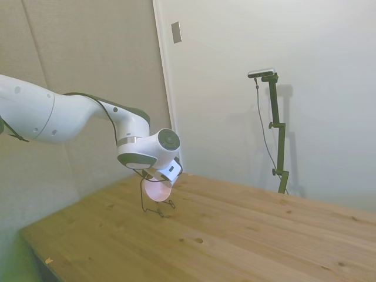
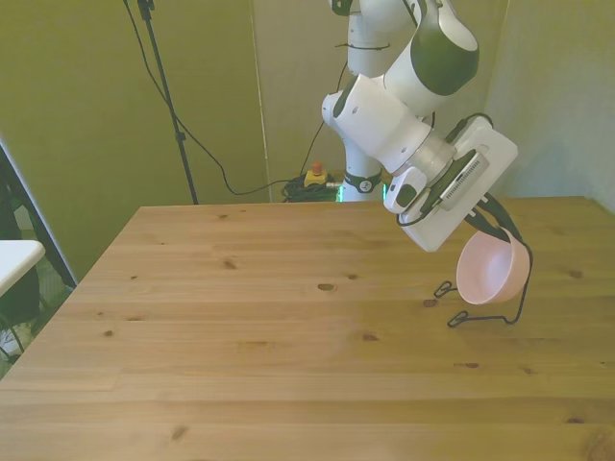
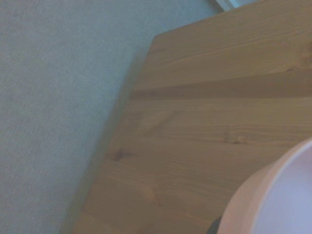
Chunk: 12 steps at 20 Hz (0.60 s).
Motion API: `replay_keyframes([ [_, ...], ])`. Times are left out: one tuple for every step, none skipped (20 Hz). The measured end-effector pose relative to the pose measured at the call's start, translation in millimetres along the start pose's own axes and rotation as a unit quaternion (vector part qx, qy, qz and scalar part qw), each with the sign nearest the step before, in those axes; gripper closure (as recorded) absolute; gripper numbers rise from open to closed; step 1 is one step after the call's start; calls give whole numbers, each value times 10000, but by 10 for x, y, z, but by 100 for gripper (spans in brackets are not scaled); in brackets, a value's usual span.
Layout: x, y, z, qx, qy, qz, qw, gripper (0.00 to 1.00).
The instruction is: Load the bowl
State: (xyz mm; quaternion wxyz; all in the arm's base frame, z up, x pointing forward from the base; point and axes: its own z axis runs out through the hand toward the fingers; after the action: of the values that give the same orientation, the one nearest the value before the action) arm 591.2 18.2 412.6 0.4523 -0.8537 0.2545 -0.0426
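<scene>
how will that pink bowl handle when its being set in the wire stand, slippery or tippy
Probably light: the bowl is small, shallow and looks like thin plastic. Its smooth plain sides suggest it may slip in a grip. Held on edge at the wire stand, which is only thin black wire, it could tip or nudge the stand if pushed. The gripper's fingers are closed on the bowl's rim.
</scene>
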Motion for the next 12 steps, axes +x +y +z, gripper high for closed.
replay_keyframes([
  [-5, 22, 16, 27, -17, -2, 10000, 100],
  [-8, 50, 33, 50, -30, 1, 10000, 100],
  [-7, 78, 51, 66, -45, -1, 10000, 100],
  [-2, 104, 67, 76, -56, 5, 10000, 100],
  [6, 126, 82, 96, -63, 12, 9999, 100],
  [12, 144, 92, 109, -67, 15, 9999, 100],
  [16, 162, 100, 112, -72, 15, 9999, 100],
  [18, 176, 104, 124, -75, 11, 9999, 100],
  [19, 187, 106, 137, -81, 11, 9999, 100],
  [21, 197, 109, 150, -93, 12, 9998, 100],
  [24, 208, 112, 155, -112, 12, 9998, 100],
  [28, 221, 116, 156, -128, 17, 9998, 100],
])
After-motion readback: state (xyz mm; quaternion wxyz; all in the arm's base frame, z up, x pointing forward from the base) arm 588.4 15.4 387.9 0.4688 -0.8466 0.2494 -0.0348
